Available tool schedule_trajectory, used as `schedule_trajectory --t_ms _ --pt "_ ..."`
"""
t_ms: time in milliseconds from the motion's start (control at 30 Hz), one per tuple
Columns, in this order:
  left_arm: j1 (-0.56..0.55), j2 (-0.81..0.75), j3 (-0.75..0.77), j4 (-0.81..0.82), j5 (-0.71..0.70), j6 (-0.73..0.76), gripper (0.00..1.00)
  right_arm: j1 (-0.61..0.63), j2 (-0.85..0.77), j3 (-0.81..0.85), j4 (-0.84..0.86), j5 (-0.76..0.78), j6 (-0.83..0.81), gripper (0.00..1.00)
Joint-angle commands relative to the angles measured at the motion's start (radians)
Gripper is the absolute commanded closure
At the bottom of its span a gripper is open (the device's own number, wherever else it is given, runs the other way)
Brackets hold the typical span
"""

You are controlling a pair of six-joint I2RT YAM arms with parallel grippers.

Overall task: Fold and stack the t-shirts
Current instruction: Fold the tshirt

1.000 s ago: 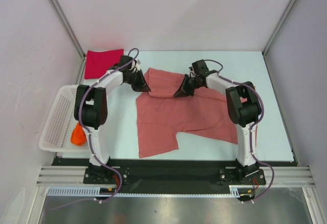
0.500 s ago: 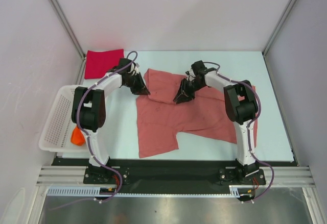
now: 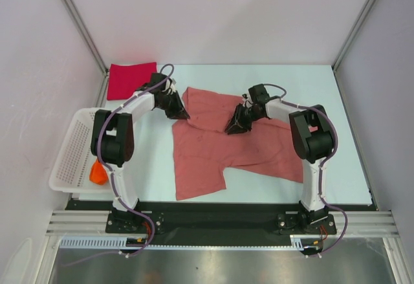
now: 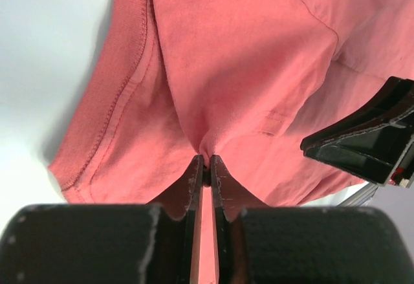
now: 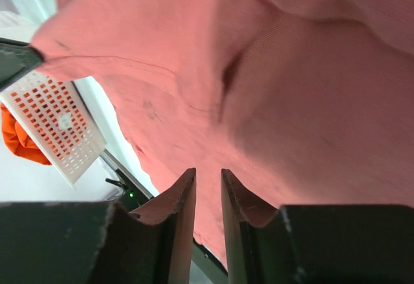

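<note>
Left gripper (image 4: 206,162) pinches the salmon t-shirt (image 3: 207,151) at its left side; right gripper (image 5: 208,175) stands parted, empty. Mid-fold, I'd grab cloth with it next.

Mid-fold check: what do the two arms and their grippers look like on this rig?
The left arm and right arm match: white links, bulky black joint housings, and a purplish-grey cable looped along each. The left gripper and right gripper each have two dark, wedge-shaped fingers tapering to thin tips, with pale scuffs along their edges.
</note>
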State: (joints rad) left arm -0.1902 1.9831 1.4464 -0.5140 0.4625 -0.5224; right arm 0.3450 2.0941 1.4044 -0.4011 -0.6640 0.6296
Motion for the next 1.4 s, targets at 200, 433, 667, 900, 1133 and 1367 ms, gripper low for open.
schedule_trajectory --t_ms 200,433,667,900,1133,1367 --pt "0.000 0.029 0.031 0.003 -0.010 0.025 0.89 0.032 0.076 0.071 0.147 0.003 0.085 0.64" --pt "0.000 0.039 0.042 0.000 -0.012 0.033 0.89 0.035 0.099 0.080 0.120 0.046 0.070 0.63" --pt "0.001 0.048 0.046 -0.001 -0.004 0.036 0.89 0.038 0.124 0.099 0.120 0.053 0.081 0.77" --pt "0.001 0.040 0.039 -0.007 -0.013 0.038 0.89 0.028 0.060 0.108 0.025 0.055 0.056 1.00" --pt "0.001 0.037 0.009 -0.006 -0.025 0.030 0.89 0.009 0.086 0.151 -0.083 -0.025 0.024 1.00" --pt "0.001 0.028 -0.003 -0.007 -0.039 0.024 0.88 0.000 0.070 0.166 -0.130 -0.022 -0.007 0.98"
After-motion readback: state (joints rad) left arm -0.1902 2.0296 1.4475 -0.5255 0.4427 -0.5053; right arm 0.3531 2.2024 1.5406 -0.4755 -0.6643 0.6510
